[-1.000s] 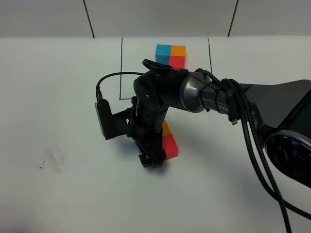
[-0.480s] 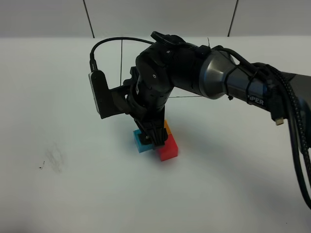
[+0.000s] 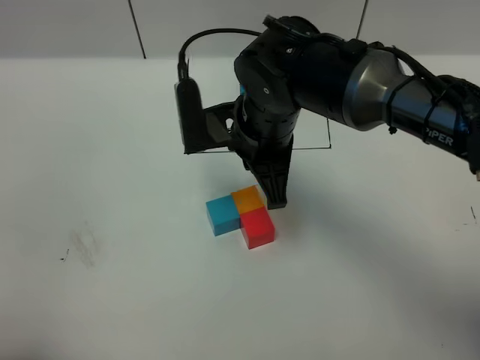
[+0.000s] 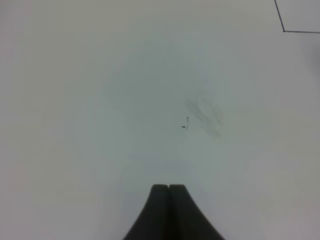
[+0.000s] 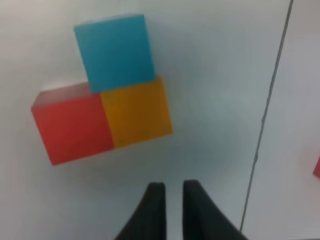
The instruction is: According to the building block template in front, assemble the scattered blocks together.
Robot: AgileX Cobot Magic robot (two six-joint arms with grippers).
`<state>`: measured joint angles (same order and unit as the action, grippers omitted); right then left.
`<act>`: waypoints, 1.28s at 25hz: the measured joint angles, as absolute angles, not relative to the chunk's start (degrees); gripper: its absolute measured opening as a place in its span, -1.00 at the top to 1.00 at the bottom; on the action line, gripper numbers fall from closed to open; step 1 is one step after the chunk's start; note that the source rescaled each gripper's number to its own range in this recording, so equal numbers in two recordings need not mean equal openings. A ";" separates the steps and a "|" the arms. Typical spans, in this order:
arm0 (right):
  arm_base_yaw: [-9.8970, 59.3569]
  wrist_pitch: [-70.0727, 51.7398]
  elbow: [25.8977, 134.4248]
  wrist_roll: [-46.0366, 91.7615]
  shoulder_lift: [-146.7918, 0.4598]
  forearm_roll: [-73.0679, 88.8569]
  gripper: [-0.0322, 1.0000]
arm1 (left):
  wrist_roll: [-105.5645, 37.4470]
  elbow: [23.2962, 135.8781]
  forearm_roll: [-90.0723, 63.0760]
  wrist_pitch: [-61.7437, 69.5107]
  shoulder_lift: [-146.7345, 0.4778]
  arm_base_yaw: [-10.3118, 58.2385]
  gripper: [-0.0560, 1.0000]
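Overhead view: blocks lie on the white table in a tight L — blue block at 9 o'clock of the orange block, red block at 6 o'clock of the orange one, all touching.
Right gripper: it hangs just above the table at 3 o'clock of the orange block and holds nothing; from here I cannot tell how far apart the fingers are.
Template: almost wholly hidden behind the right arm; only parts of the black frame line show, so a direct comparison cannot be made here.
Left wrist view: left gripper has its fingers pressed together with nothing between them, over bare table with a faint grey smudge; a corner of the frame line shows at 1 o'clock.
Right wrist view: the fingers stand a narrow slit apart, empty, near the orange block but not touching it; a frame line runs at 3 o'clock, and a red sliver at the picture's edge is probably the template.
Progress: judging by the closed L, assembly looks finished — what seems left is drawing the arm clear.
Count: three loose blocks, one of each colour; two grippers; one frame.
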<state>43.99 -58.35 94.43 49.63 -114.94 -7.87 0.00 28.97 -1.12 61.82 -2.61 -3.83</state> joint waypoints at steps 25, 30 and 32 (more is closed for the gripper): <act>17.65 -52.79 65.48 31.36 -94.72 -5.01 0.94 | 0.00 28.97 -1.12 61.82 -2.61 -3.83 0.89; 12.53 -51.74 55.65 26.46 -82.93 -5.01 0.94 | 0.00 28.97 -1.12 61.82 -2.61 -3.83 0.89; 10.60 -51.74 51.68 23.99 -76.99 -4.83 0.94 | 0.00 28.97 -1.12 61.82 -2.61 -3.83 0.89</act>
